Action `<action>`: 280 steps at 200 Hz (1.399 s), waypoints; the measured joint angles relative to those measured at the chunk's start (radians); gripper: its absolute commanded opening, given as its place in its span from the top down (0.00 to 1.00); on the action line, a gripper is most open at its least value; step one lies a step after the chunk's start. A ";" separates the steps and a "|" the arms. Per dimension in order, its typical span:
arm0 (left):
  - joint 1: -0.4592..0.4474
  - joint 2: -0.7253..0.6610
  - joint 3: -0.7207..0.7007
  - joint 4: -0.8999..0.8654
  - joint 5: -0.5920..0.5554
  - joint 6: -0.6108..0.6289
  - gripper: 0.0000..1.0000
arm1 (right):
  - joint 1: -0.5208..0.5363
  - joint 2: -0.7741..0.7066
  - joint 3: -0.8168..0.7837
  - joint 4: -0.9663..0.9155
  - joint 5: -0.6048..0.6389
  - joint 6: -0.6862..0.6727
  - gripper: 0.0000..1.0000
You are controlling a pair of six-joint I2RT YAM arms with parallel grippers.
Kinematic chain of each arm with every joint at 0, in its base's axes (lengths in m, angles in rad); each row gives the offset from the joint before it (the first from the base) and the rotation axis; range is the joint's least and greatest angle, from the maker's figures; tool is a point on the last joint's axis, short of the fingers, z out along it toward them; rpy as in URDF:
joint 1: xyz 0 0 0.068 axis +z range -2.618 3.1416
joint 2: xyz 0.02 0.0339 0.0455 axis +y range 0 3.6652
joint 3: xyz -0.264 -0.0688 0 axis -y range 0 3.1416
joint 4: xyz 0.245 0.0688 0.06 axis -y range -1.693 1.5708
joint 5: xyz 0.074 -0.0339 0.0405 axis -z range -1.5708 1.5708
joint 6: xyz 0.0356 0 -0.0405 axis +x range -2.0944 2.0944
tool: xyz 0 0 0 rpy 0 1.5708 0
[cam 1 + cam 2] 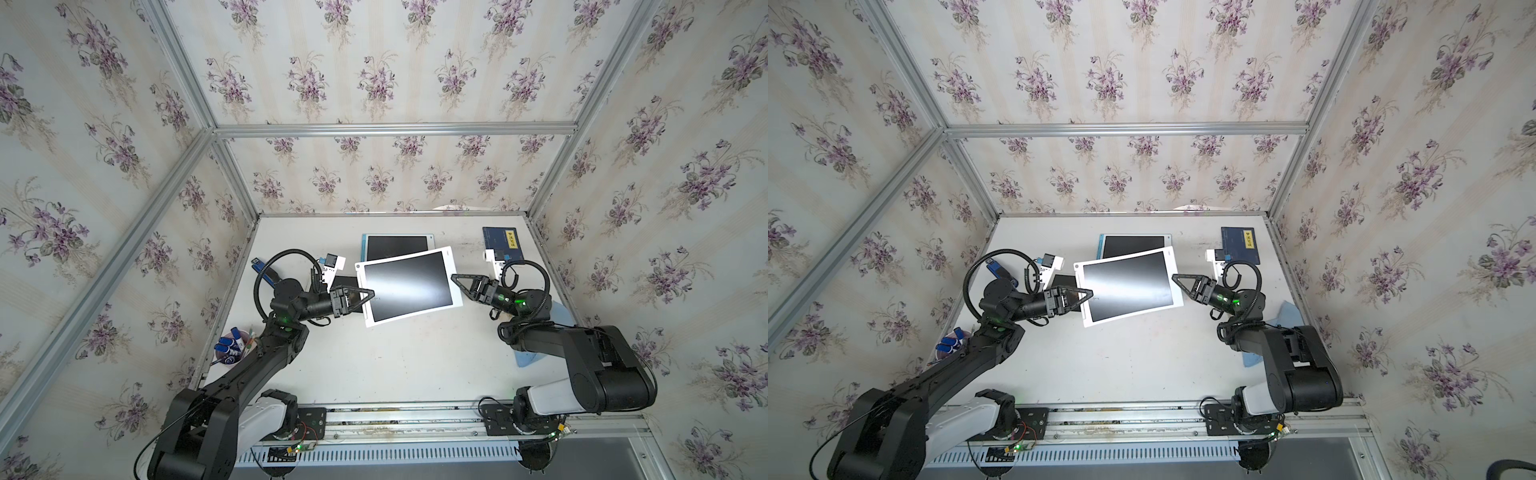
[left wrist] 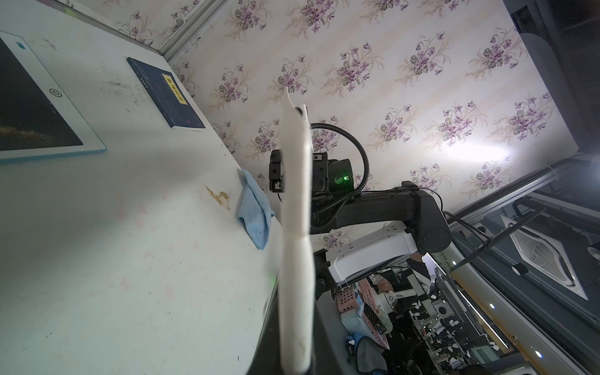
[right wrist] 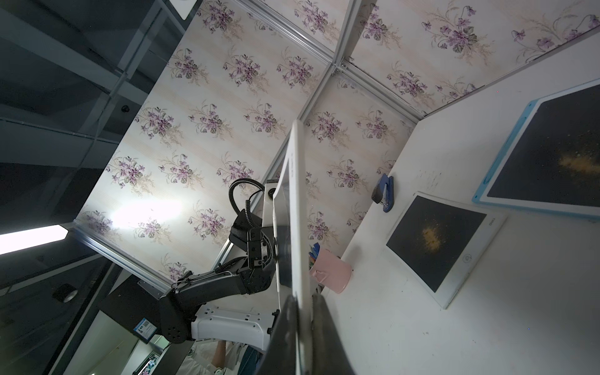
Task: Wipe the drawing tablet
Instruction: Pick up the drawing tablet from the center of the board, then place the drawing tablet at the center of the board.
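A white-framed drawing tablet [image 1: 409, 286] [image 1: 1127, 286] with a clean dark screen hangs tilted above the table, held between both arms. My left gripper [image 1: 371, 293] [image 1: 1090, 293] is shut on its left edge. On the opposite edge my right gripper [image 1: 454, 277] [image 1: 1174, 277] is shut too. Both wrist views show the tablet edge-on [image 2: 297, 227] [image 3: 293, 211]; the right gripper's fingers [image 3: 328, 341] clamp it on both sides. A blue cloth [image 1: 559, 316] [image 2: 256, 211] lies crumpled at the table's right edge, partly hidden under the right arm.
A blue-framed tablet [image 1: 397, 246] [image 3: 552, 156] and a smaller white one [image 3: 438, 246], both dusted with yellow powder, lie behind and under the held one. Yellow powder [image 2: 220, 196] marks the table. A dark book [image 1: 500, 241], a stapler [image 1: 266, 270] and a pink pen cup [image 1: 232, 349] line the sides.
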 measured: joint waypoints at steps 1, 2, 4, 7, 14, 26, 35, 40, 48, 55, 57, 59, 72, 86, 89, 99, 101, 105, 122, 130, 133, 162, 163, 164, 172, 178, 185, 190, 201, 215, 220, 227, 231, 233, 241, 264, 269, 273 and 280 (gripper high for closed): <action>0.000 0.000 0.000 0.000 0.000 0.000 1.00 | 0.000 0.000 0.000 0.000 0.000 0.000 0.87; 0.000 -0.001 0.000 0.000 0.000 0.001 1.00 | 0.000 0.000 0.001 0.000 0.000 0.000 0.87; 0.000 -0.001 0.000 0.000 0.000 0.001 1.00 | 0.000 0.000 0.002 0.000 0.000 0.001 0.87; 0.000 -0.002 0.000 0.000 0.000 0.001 1.00 | 0.000 0.000 0.002 0.000 -0.001 0.001 0.86; 0.000 -0.003 0.000 0.000 0.000 0.002 1.00 | 0.000 0.000 0.005 0.000 -0.001 0.002 0.86; 0.000 -0.003 0.000 0.002 0.000 0.006 1.00 | 0.000 0.000 0.007 0.000 -0.002 0.004 0.86; 0.000 -0.003 0.000 0.002 0.000 0.008 1.00 | 0.000 0.000 0.007 0.000 -0.002 0.006 0.85; 0.000 -0.003 0.000 0.002 0.000 0.008 1.00 | 0.000 0.000 0.007 0.000 -0.002 0.006 0.86; 0.000 -0.003 0.000 0.002 0.001 0.009 1.00 | 0.000 0.000 0.008 -0.001 -0.002 0.008 0.94; 0.000 -0.003 0.000 0.001 0.001 0.008 1.00 | 0.000 0.000 0.009 -0.001 -0.002 0.008 1.00; 0.000 -0.003 0.000 0.001 0.001 0.007 1.00 | 0.000 0.000 0.009 0.000 -0.002 0.007 1.00; 0.000 -0.003 0.000 0.001 0.001 0.006 1.00 | 0.000 0.000 0.009 0.000 -0.003 0.007 1.00; 0.001 0.000 0.000 -0.003 -0.002 0.004 0.82 | 0.001 -0.001 0.010 0.000 -0.005 0.008 1.00; 0.001 0.000 0.001 -0.008 -0.002 0.010 0.36 | 0.001 -0.005 0.010 -0.001 -0.005 0.010 1.00; 0.000 0.000 0.002 -0.008 -0.002 0.013 0.30 | 0.001 -0.007 0.009 -0.001 -0.005 0.014 1.00; 0.000 -0.002 0.002 -0.010 -0.002 0.013 0.12 | 0.001 -0.015 0.008 -0.001 -0.005 0.013 1.00; 0.000 -0.003 0.002 -0.010 -0.002 0.014 0.08 | 0.001 -0.017 0.007 -0.001 -0.005 0.012 1.00; 0.000 -0.004 0.002 -0.011 -0.002 0.017 0.02 | 0.001 -0.021 0.007 -0.001 -0.005 0.013 1.00; 0.000 -0.018 0.006 -0.029 -0.006 0.028 0.00 | 0.001 -0.049 0.007 -0.003 -0.005 0.000 1.00; 0.000 -0.027 0.013 -0.046 -0.016 0.035 0.00 | 0.000 -0.072 0.008 -0.009 -0.003 -0.013 1.00; 0.000 -0.030 0.016 -0.056 -0.019 0.037 0.00 | 0.000 -0.081 0.010 -0.016 -0.002 -0.023 1.00; 0.000 -0.078 0.089 -0.255 -0.102 0.109 0.00 | -0.019 -0.225 0.085 -0.270 0.039 -0.162 1.00; 0.001 -0.079 0.091 -0.262 -0.106 0.112 0.00 | -0.019 -0.230 0.090 -0.282 0.042 -0.169 1.00; 0.001 -0.083 0.097 -0.278 -0.113 0.119 0.00 | -0.020 -0.234 0.095 -0.296 0.045 -0.177 1.00; 0.004 -0.098 0.122 -0.358 -0.150 0.151 0.00 | -0.022 -0.277 0.166 -0.480 0.085 -0.274 1.00; 0.005 -0.109 0.142 -0.423 -0.186 0.178 0.00 | -0.022 -0.298 0.228 -0.617 0.128 -0.345 1.00; 0.005 -0.118 0.163 -0.502 -0.230 0.209 0.00 | -0.023 -0.309 0.295 -0.755 0.178 -0.425 1.00; 0.006 -0.124 0.180 -0.566 -0.271 0.234 0.00 | -0.025 -0.308 0.339 -0.839 0.215 -0.473 1.00; 0.006 -0.132 0.213 -0.688 -0.354 0.281 0.00 | -0.033 -0.279 0.420 -0.993 0.276 -0.549 1.00; 0.006 -0.134 0.241 -0.814 -0.438 0.333 0.00 | -0.040 -0.201 0.488 -1.115 0.328 -0.601 1.00; 0.006 -0.134 0.246 -0.847 -0.459 0.348 0.00 | -0.040 -0.160 0.502 -1.135 0.339 -0.601 1.00; 0.006 -0.134 0.251 -0.892 -0.486 0.366 0.00 | -0.037 -0.100 0.520 -1.163 0.347 -0.597 1.00; 0.006 -0.134 0.252 -0.912 -0.496 0.374 0.00 | -0.031 -0.061 0.533 -1.181 0.351 -0.590 1.00; 0.006 -0.134 0.252 -0.922 -0.502 0.378 0.00 | -0.028 -0.048 0.537 -1.189 0.352 -0.587 1.00; 0.006 -0.136 0.253 -0.956 -0.518 0.392 0.00 | -0.008 0.027 0.575 -1.224 0.355 -0.569 1.00; 0.006 -0.147 0.258 -1.015 -0.549 0.426 0.00 | 0.083 0.210 0.732 -1.249 0.371 -0.524 1.00; 0.006 -0.151 0.260 -1.024 -0.554 0.433 0.00 | 0.104 0.245 0.771 -1.245 0.375 -0.517 1.00; 0.006 -0.154 0.260 -1.027 -0.556 0.439 0.00 | 0.119 0.270 0.798 -1.239 0.374 -0.508 1.00; 0.006 -0.160 0.261 -1.035 -0.558 0.447 0.00 | 0.149 0.325 0.853 -1.218 0.379 -0.490 1.00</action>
